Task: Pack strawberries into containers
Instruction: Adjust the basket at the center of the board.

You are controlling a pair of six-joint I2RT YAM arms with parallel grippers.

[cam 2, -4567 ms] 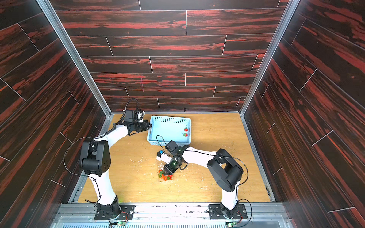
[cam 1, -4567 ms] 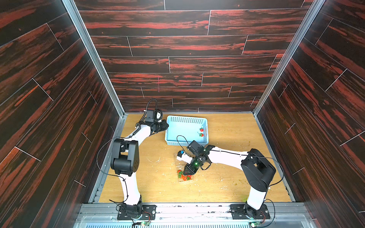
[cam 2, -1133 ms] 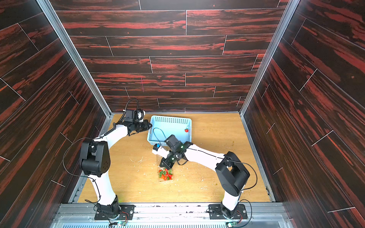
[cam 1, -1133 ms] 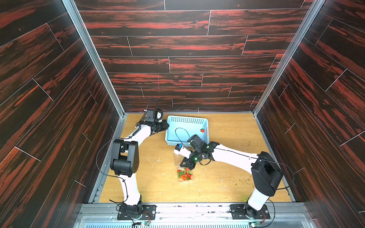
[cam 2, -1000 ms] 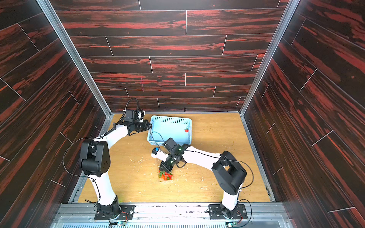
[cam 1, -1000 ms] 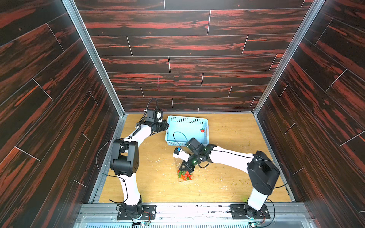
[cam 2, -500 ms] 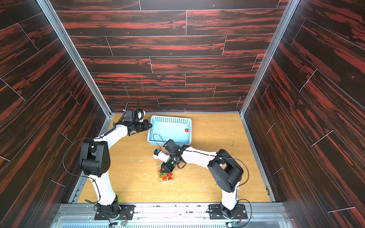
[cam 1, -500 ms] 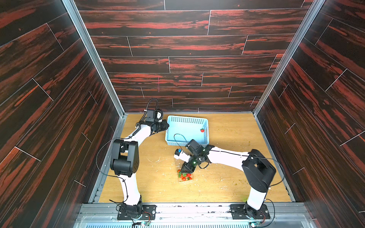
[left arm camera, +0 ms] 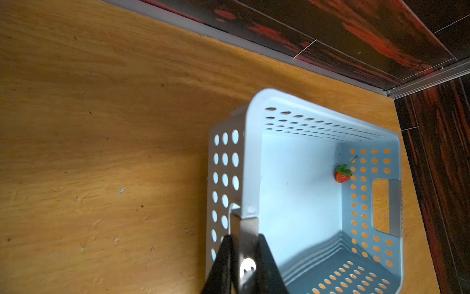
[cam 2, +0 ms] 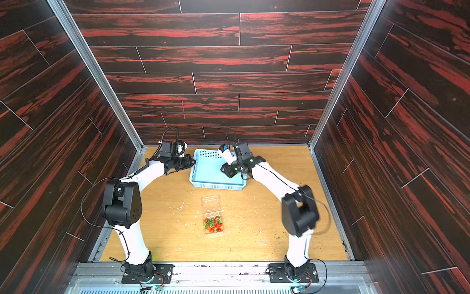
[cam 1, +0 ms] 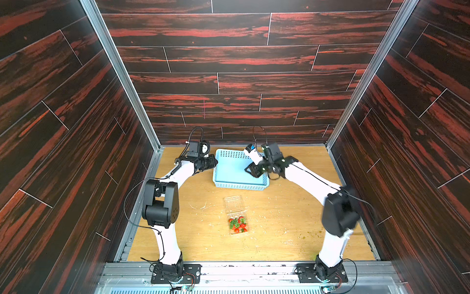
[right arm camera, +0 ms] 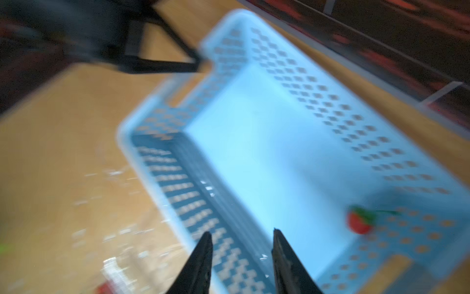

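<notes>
Between dark walls (cam 1: 229, 58), scuffed wooden tabletop (cam 1: 279, 229)

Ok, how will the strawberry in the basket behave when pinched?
Small and rounded, the strawberry may roll aside. It lies by the basket wall, which could crowd the right gripper. Its thin stem looks floppy.

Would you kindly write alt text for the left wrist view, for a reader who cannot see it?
The left gripper is clamped on the rim of a light blue perforated basket on a wooden table. One strawberry lies inside, by the opposite end wall.
</notes>
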